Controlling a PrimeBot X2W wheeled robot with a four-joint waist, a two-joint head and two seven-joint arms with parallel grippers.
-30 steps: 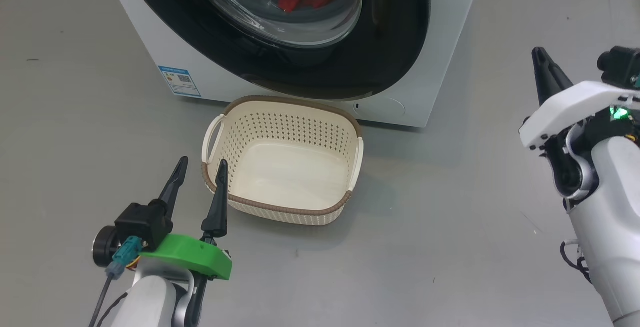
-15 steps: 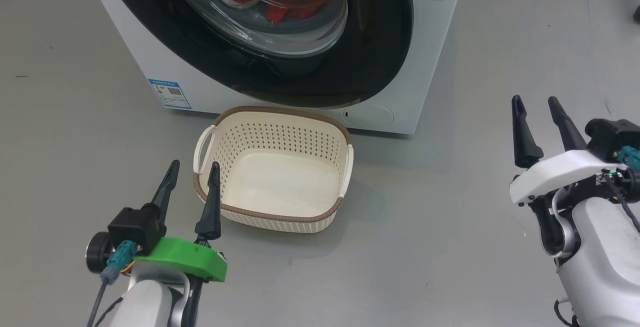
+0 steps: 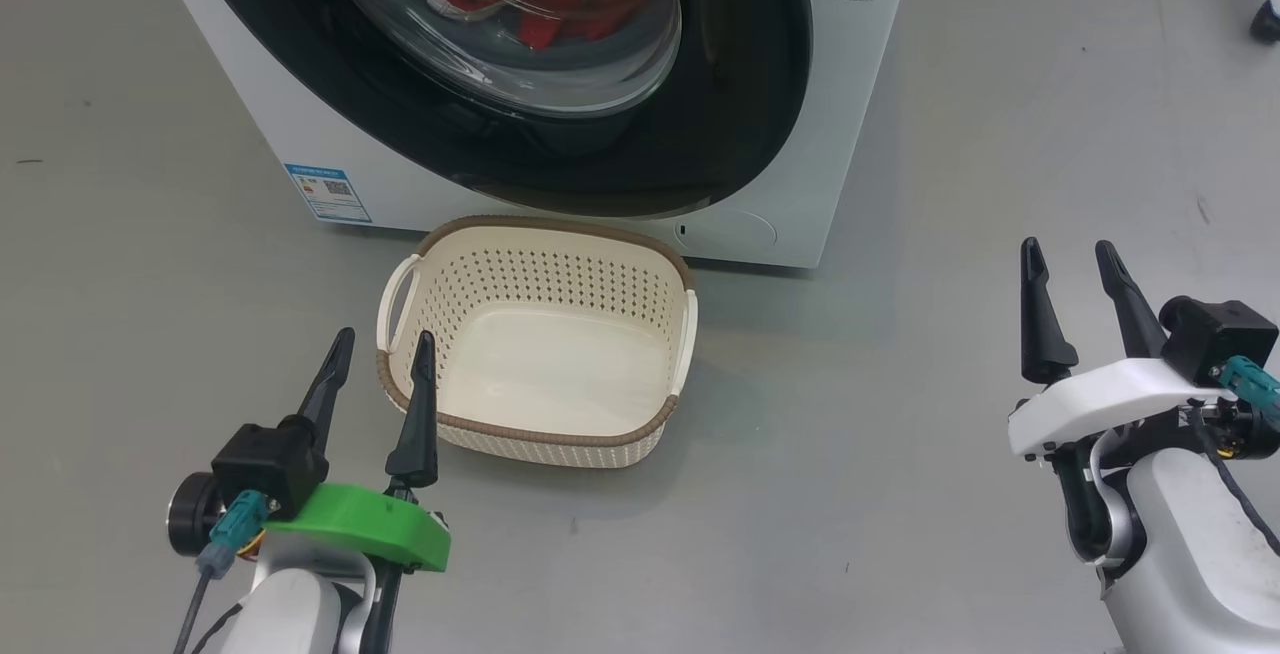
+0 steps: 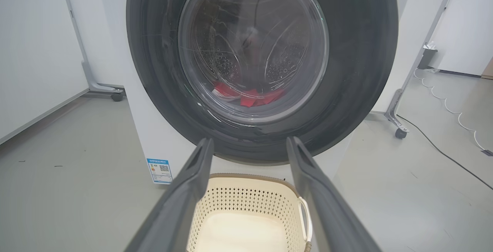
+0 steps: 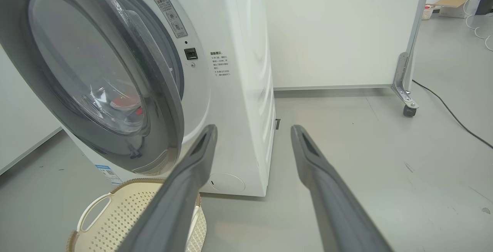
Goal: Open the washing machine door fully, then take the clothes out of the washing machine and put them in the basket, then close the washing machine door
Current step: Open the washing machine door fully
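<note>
The washing machine fills the top of the head view. Its door stands slightly ajar; in the right wrist view the door sits off the washing machine on the latch side. Red clothes lie in the drum behind the glass. The cream basket stands empty on the floor before the machine. My left gripper is open beside the basket's near left corner. My right gripper is open, far right of the basket, holding nothing.
A blue sticker marks the machine's lower left front. White partitions on castors stand either side of the machine. A cable runs over the grey floor on the right. Boxes sit far back.
My right gripper has gone from shut to open and has come down and back from the machine's right side. The head view has shifted slightly. The left gripper holds still.
</note>
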